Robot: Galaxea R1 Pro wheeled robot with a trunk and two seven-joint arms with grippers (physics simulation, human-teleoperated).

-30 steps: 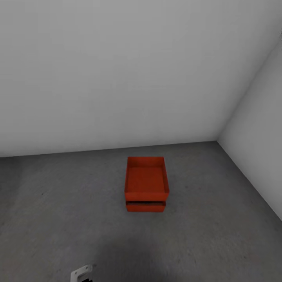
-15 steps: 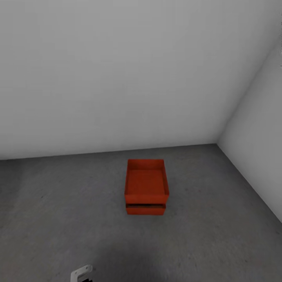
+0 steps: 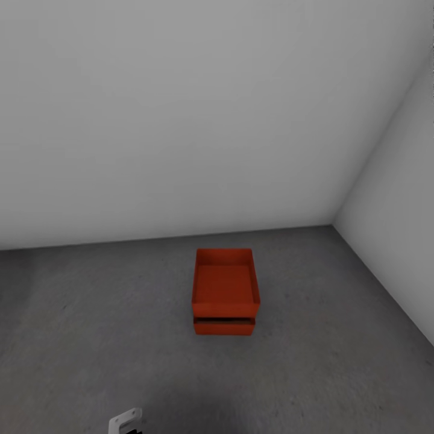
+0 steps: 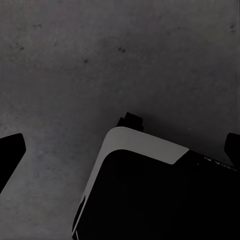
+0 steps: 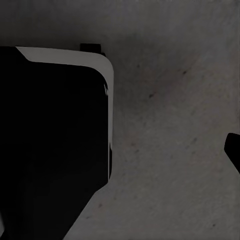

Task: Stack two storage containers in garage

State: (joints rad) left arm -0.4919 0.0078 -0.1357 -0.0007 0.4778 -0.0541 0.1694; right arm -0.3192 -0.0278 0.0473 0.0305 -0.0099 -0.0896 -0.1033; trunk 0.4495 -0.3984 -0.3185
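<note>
1. Two plain orange-red rectangular open-topped storage containers stand stacked on the dark grey rough concrete-like floor (image 3: 90,337) of the garage.
2. The upper container (image 3: 225,283) rests on the lower container (image 3: 224,327), whose front wall shows beneath it.
3. The stack sits near the pale grey back wall (image 3: 181,120), some way from the corner with the side wall (image 3: 404,241).
4. Left gripper (image 4: 122,145): dark finger tips at both frame edges, jaws spread wide, holding nothing, over the floor and the robot's black-and-white base (image 4: 150,185).
5. Right gripper: one dark finger tip (image 5: 233,150) shows; jaw state cannot be told.
</note>
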